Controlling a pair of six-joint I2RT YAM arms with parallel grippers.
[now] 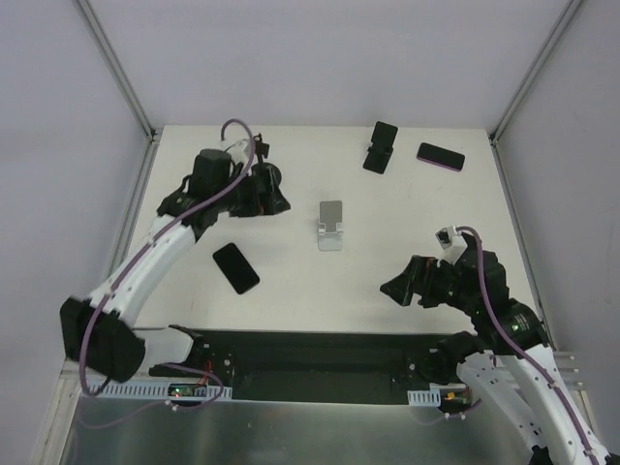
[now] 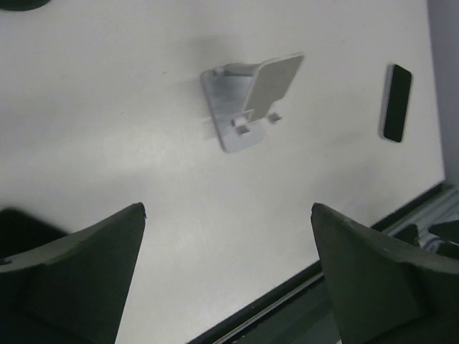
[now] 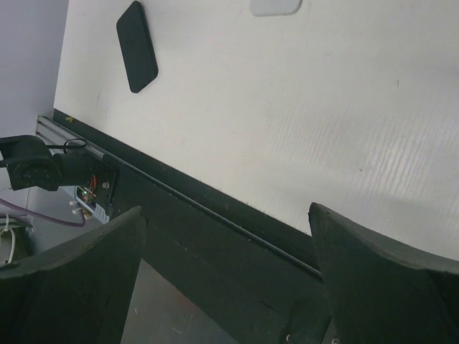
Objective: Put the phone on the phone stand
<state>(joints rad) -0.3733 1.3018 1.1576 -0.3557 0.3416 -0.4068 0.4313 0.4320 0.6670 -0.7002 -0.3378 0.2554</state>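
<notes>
A black phone (image 1: 235, 267) lies flat on the white table, left of and nearer than a silver phone stand (image 1: 330, 226) at the table's middle. My left gripper (image 1: 276, 191) is open and empty, hovering left of the stand and beyond the phone. In the left wrist view (image 2: 228, 208) the stand (image 2: 247, 100) is ahead and the phone (image 2: 396, 102) is at the lower left edge. My right gripper (image 1: 392, 288) is open and empty, to the right of and nearer than the stand. The right wrist view (image 3: 226, 209) shows the phone (image 3: 136, 45) at the upper left and the stand's base (image 3: 275, 6) at the top edge.
A black phone stand (image 1: 380, 146) and a second dark phone with a purple edge (image 1: 441, 156) sit at the back right. A black rail (image 1: 320, 349) runs along the table's near edge. Frame posts stand at the back corners.
</notes>
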